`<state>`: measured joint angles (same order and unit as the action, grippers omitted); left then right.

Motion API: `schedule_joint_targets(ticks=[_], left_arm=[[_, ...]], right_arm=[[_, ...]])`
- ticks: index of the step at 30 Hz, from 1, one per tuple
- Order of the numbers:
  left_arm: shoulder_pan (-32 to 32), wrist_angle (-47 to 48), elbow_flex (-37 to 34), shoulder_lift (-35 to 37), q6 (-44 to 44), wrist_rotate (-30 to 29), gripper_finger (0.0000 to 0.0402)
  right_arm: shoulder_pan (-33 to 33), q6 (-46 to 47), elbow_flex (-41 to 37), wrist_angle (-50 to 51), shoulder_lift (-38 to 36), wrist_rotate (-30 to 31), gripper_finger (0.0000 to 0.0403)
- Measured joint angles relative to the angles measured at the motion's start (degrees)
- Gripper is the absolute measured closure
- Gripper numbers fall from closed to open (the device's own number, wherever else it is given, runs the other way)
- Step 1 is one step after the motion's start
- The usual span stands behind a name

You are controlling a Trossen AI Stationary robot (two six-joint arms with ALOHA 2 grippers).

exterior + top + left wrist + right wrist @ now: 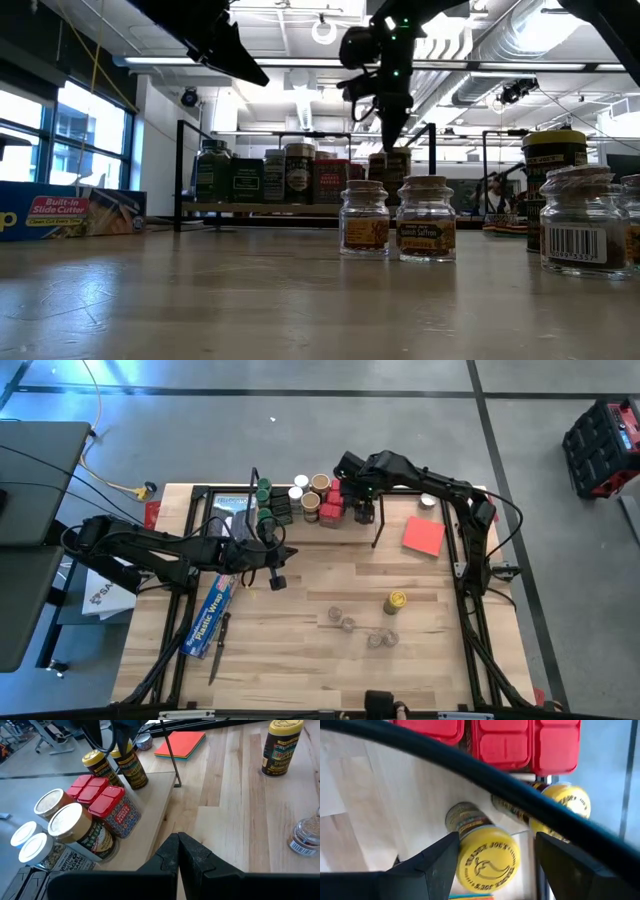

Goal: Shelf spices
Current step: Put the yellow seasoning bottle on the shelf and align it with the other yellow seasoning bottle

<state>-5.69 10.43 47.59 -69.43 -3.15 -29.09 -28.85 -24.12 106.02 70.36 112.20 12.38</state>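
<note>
The shelf (236,493) stands at the table's far edge, its board (155,795) bearing green-, white- and tan-lidded jars and red tins (107,802). Two yellow-lidded jars (487,857) (565,805) stand upright at the board's right end. My right gripper (497,842) hangs over them, pointing down and open, one finger on each side of the nearer jar's lid. My left gripper (179,851) is shut on nothing, above the table in front of the shelf's left half (277,580). Another yellow-lidded jar (396,601) and several tiny clear jars (348,624) stand on the table. My right gripper has one finger (442,862) right beside the yellow lid's rim (465,862); whether they touch, I cannot tell. The other finger stands clear of the lid. The jar stands upright on the shelf board.
A long blue plastic-wrap box (212,615) lies near the left side, with a black-handled knife beside it. A flat red card (424,536) lies right of the shelf. My right arm's black cable crosses above the yellow jars.
</note>
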Motion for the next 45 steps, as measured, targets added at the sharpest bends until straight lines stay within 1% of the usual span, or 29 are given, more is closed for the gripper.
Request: schedule_joint_targets(ticks=[8, 12, 14, 17, 20, 27, 29, 32, 34, 38, 45], left_arm=[[0.0, 0.02, 0.0, 0.0, -0.08, 0.0, 0.0401], [0.0, 0.03, 0.0, 0.0, -0.08, -0.01, 0.0401], [0.0, 0.03, 0.0, 0.0, -0.08, -0.01, 0.0401], [-0.01, 0.03, 0.0, 0.0, -0.07, -0.01, 0.0401], [-0.02, 0.03, 0.0, 0.0, -0.05, -0.01, 0.0401], [0.0, 0.03, 0.0, 0.0, 0.11, 0.0, 0.0401], [-0.03, 0.03, 0.0, 0.0, 0.1, -0.01, 0.0401], [-0.23, 0.05, 0.0, 0.0, 0.1, -0.01, 0.0401], [-0.35, 0.03, 0.0, 0.0, 0.05, -0.01, 0.0401], [-0.5, 0.02, 0.0, 0.01, 0.07, -0.01, 0.0401], [-0.48, 0.05, 0.0, 0.0, 0.01, -0.01, 0.0401]], right_arm=[[1.42, -2.06, 0.07, -4.11, -0.02, -0.28, 0.0146], [2.3, -2.78, 1.61, -2.23, -0.06, 1.58, 0.0148], [2.7, -2.06, 2.91, 0.35, -0.07, 2.52, 0.0156], [3.09, -1.53, 5.34, 3.07, -0.07, 2.65, 0.0183], [3.09, 0.95, 7.41, 5.01, -0.11, 2.64, 0.0224], [0.35, 5.51, 7.63, 9.82, 0.15, 0.66, 0.0331], [-0.34, 6.07, 7.58, 10.54, 0.31, 0.31, 0.0357], [-1.1, 5.83, 7.58, 10.39, 0.31, -1.85, 0.039], [-1.56, 5.95, 7.58, 10.23, 0.57, -3.6, 0.0399], [-1.99, 5.81, 7.58, 10.11, 1.86, -7.65, 0.0396], [-1.91, 5.21, 7.54, 11.37, 3.76, -7.5, 0.0402]])
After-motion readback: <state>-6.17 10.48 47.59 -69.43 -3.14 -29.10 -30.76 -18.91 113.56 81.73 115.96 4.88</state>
